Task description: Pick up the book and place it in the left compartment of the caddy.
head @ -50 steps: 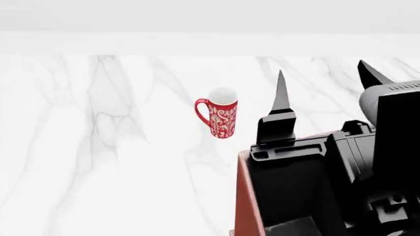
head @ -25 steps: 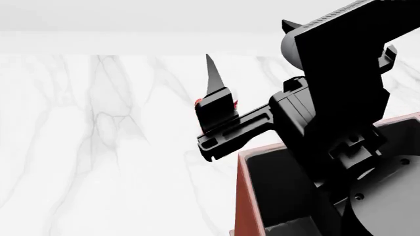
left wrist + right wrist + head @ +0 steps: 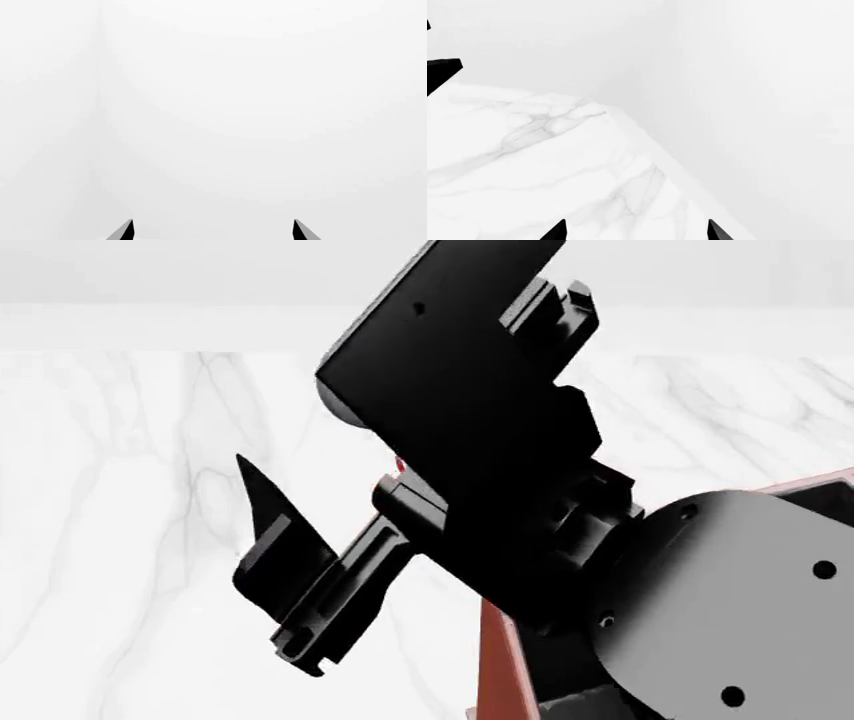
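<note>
Filling most of the head view, the right arm (image 3: 507,440) rises across the frame from 5 o'clock toward 12 o'clock, its black housings hiding much of the scene; one pointed finger (image 3: 267,510) of the right gripper projects toward 9 o'clock over the marble table (image 3: 120,540); the caddy (image 3: 497,670) shows as a reddish-brown side wall at 6 o'clock, with a sliver of its rim at 3 o'clock, and its compartments are partly hidden behind the arm; a small red patch (image 3: 399,463) peeks out at the arm's edge near centre, too small to identify; the book appears in no view, so its place cannot be told. Right wrist view: the right gripper (image 3: 637,230) has its two dark tips spread well apart with nothing between them, above the marble table and a plain white wall (image 3: 760,100). Left wrist view: the left gripper (image 3: 213,231) likewise shows two tips spread apart, holding nothing, facing a blank white surface.
</note>
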Robot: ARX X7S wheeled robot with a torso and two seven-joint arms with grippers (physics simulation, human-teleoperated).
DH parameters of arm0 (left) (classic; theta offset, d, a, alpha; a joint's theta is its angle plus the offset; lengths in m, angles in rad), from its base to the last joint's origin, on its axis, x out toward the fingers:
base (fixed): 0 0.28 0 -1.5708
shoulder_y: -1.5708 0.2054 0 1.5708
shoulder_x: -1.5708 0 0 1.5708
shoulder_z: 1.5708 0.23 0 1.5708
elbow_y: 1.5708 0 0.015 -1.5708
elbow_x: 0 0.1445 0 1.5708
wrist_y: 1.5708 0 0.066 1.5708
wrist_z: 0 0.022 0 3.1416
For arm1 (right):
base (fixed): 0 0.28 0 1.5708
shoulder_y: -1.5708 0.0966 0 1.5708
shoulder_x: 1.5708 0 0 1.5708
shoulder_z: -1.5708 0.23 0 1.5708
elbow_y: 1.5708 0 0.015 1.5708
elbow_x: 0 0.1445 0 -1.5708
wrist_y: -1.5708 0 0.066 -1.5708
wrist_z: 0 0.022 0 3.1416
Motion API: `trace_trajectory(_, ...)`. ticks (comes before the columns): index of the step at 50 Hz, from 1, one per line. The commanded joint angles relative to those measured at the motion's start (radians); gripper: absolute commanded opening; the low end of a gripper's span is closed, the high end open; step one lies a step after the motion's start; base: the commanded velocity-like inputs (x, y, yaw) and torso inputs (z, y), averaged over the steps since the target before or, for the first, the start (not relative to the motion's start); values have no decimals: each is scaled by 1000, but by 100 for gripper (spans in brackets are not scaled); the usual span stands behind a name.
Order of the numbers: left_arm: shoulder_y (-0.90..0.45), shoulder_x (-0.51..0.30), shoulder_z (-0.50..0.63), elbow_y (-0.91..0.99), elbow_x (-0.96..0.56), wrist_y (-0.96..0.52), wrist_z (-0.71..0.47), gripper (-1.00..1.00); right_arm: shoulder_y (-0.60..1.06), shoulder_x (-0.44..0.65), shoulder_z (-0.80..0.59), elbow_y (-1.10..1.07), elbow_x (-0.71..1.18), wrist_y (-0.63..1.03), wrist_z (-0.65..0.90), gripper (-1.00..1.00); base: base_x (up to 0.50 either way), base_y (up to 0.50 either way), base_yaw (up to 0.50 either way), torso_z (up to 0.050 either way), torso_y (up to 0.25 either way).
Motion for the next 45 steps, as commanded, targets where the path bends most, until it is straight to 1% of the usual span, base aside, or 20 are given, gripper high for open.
trace_trajectory(1, 12, -17, -15, -13, 4, 17, 4, 100, 91, 15, -154, -19, 3, -3, -95, 100, 0, 0, 0, 0, 0)
trace_trajectory(6, 15, -22, -36, -20, -5, 19, 4, 100, 91, 13, -233, -26, -13, -25, -143, 100, 0, 0, 0, 0, 0)
trace_trajectory(9, 14, -24, -44, -21, -11, 18, 0, 100, 89, 34, -301, -35, -88, -106, -192, 100, 0, 0, 0, 0, 0)
trace_trajectory(12, 17, -25, -47, -21, -12, 20, -1, 100, 85, 27, -320, -9, -100, -137, -220, 100, 0, 0, 0, 0, 0)
trace_trajectory(20, 33, -37, -53, -25, -3, 38, 13, 100, 105, 10, -424, 63, -128, -176, -332, 100, 0, 0, 0, 0, 0)
trace_trajectory(25, 34, -37, -66, -24, -20, 44, 17, 100, 96, 0, -479, 78, -177, -226, -358, 100, 0, 0, 0, 0, 0)
trace_trajectory(26, 50, -26, -59, -31, 2, 69, 29, 100, 95, -5, -495, 86, -183, -228, -365, 100, 0, 0, 0, 0, 0)
trace_trajectory(35, 58, -20, -46, -34, 15, 86, 30, 100, 86, -17, -562, 120, -212, -273, -422, 100, 0, 0, 0, 0, 0)
trace_trajectory(45, 62, -23, -47, -33, 12, 91, 26, 100, 87, -24, -583, 134, -206, -274, -439, 100, 0, 0, 0, 0, 0)
